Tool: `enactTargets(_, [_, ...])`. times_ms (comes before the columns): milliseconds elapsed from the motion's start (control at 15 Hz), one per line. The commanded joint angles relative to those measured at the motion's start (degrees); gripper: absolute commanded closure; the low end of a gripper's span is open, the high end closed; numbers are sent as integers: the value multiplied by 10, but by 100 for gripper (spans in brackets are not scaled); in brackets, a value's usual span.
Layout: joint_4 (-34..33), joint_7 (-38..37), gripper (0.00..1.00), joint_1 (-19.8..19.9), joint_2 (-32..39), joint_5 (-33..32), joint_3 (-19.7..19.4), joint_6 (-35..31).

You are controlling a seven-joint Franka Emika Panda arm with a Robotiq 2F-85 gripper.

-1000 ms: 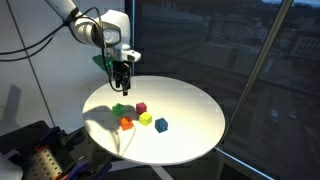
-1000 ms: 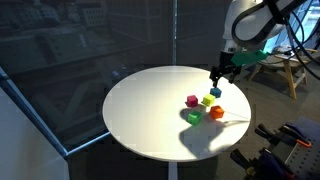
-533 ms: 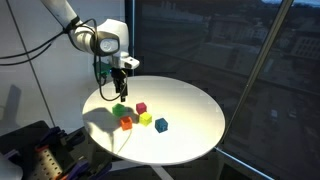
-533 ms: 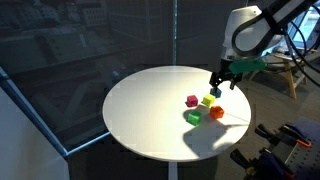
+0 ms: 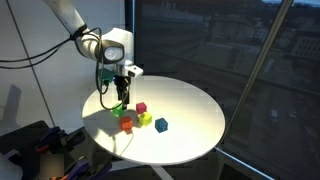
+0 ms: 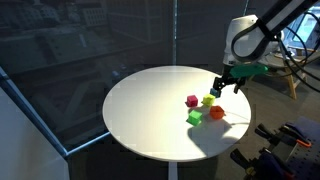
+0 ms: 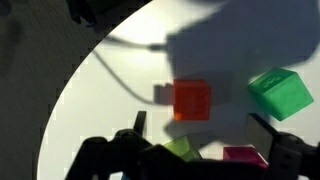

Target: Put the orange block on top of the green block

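Observation:
The orange block (image 5: 126, 123) lies on the round white table (image 5: 190, 105), next to the green block (image 5: 119, 110). Both show in the other exterior view too: orange block (image 6: 216, 113), green block (image 6: 195, 117). In the wrist view the orange block (image 7: 192, 99) is just ahead of the fingers and the green block (image 7: 280, 93) is to its right. My gripper (image 5: 120, 92) hangs open and empty above the blocks, and also shows in an exterior view (image 6: 222, 86) and in the wrist view (image 7: 203, 135).
A red-magenta cube (image 5: 141, 107), a yellow cube (image 5: 145, 120) and a dark blue cube (image 5: 161, 125) sit close to the two blocks. The yellow cube (image 7: 180, 150) and the magenta cube (image 7: 240, 155) lie between my fingers in the wrist view. The table edge (image 7: 60, 110) is close by.
The arm has come almost straight down above the cluster of blocks. The gripper stays open. The blocks have not moved.

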State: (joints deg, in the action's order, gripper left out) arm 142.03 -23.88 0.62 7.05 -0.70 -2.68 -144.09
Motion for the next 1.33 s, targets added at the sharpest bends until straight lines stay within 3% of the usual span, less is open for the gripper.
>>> enactTargets(0, [-19,-1,0,-3,33,-4,-6,-10])
enactTargets(733, [-61,28,0,-30,126,-53,-20,-34])
enactTargets(1267, [-78,27,0,-37,159,-42,-28,-38])
